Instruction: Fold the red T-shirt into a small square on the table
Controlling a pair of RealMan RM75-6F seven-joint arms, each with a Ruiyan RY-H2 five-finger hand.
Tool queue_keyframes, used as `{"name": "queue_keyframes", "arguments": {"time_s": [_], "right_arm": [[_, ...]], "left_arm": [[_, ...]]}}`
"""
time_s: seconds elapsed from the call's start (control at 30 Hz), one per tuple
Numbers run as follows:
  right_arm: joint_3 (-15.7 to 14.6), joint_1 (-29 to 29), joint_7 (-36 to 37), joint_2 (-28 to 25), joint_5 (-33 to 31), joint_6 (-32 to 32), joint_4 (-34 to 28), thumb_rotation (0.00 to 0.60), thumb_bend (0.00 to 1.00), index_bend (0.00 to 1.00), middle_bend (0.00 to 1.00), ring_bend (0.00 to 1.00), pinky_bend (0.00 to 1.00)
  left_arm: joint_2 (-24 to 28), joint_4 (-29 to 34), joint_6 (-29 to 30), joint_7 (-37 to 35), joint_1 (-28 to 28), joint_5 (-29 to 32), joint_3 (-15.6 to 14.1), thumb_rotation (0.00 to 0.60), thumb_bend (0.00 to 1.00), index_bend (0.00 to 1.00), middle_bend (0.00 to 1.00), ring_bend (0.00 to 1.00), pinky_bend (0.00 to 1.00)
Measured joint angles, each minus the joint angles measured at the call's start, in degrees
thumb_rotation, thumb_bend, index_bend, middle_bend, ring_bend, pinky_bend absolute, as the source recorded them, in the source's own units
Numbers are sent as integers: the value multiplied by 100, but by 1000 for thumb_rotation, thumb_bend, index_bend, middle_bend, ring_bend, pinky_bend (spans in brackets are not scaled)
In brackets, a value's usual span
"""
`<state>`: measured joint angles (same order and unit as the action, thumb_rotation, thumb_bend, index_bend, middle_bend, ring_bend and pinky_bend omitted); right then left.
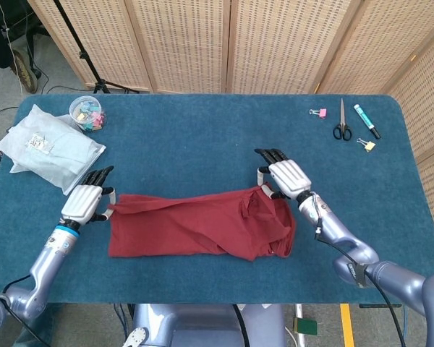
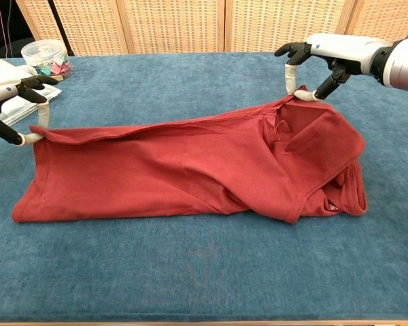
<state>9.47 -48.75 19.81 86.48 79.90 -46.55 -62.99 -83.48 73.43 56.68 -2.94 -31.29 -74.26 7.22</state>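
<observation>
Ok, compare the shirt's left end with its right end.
On the red T-shirt, the end pinched by the left hand lies fairly flat and smooth; the end pinched by the right hand is bunched in rumpled, overlapping layers and stands higher. Both ends are held at the far edge.

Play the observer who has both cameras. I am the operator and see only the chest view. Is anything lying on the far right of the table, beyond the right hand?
Observer: Yes, a pair of scissors lies near the far right corner, hidden from you behind the right arm.
Operator: Anything beside them?
Observer: A teal marker lies just to their right.
Operator: My left hand pinches the red T-shirt. What is the white thing behind it?
Observer: A white plastic packet, lying flat near the table's left edge, next to the tub of clips.
</observation>
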Motion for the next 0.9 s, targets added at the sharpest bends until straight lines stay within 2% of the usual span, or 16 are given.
{"name": "queue_keyframes", "arguments": {"time_s": [0.2,0.23,0.3,0.33,0.37,0.4,0.47,0.5,0.53,0.6,0.7,0.77,0.9], "right_arm": [[26,-91,-65,230,-171,256,442,600,531,647,51,0,0],[27,-100,-73,260,-195,292,498,600,485,568,37,0,0],[26,-113,-97,315,-239,358,606,600,311,304,10,0,0],[20,-114,-114,329,-253,385,637,600,184,143,1,0,0],[9,-115,-144,333,-274,433,656,600,98,41,0,0,0],[1,-116,-177,328,-296,480,661,600,67,8,0,0,0],[-7,-116,-297,302,-381,587,655,600,39,0,0,0,0],[-4,-113,-361,285,-429,615,640,600,29,0,0,0,0],[3,-104,-426,262,-473,626,609,600,17,0,0,0,0],[19,-68,-565,190,-550,605,481,600,2,0,0,0,0],[29,10,-752,15,-620,524,161,600,0,0,0,0,0],[34,89,-863,-146,-655,419,-155,600,0,0,0,0,0],[16,325,-1049,-565,-633,49,-911,600,0,0,0,0,0]], "left_arm": [[-195,-232,-103,116,-107,104,62,600,661,751,0,0,0],[-219,-262,-115,120,-120,114,69,600,661,751,0,0,0],[-279,-340,-130,132,-147,129,85,600,659,751,0,0,0],[-307,-374,-139,137,-159,135,90,600,657,751,0,0,0],[-334,-409,-154,142,-173,143,95,600,653,751,0,0,0],[-369,-453,-171,152,-192,150,100,600,647,751,0,0,0],[-420,-520,-192,175,-218,157,104,600,628,725,0,0,0],[-456,-564,-207,192,-235,165,108,600,610,651,0,0,0],[-483,-595,-217,205,-246,175,112,600,595,571,0,0,0],[-539,-661,-227,233,-264,194,121,600,557,285,0,0,0],[-613,-742,-243,267,-284,240,141,600,525,49,0,0,0],[-644,-761,-225,239,-289,251,163,600,474,1,0,0,0],[-661,-771,19,110,-253,156,202,600,309,0,0,0,0]]}}
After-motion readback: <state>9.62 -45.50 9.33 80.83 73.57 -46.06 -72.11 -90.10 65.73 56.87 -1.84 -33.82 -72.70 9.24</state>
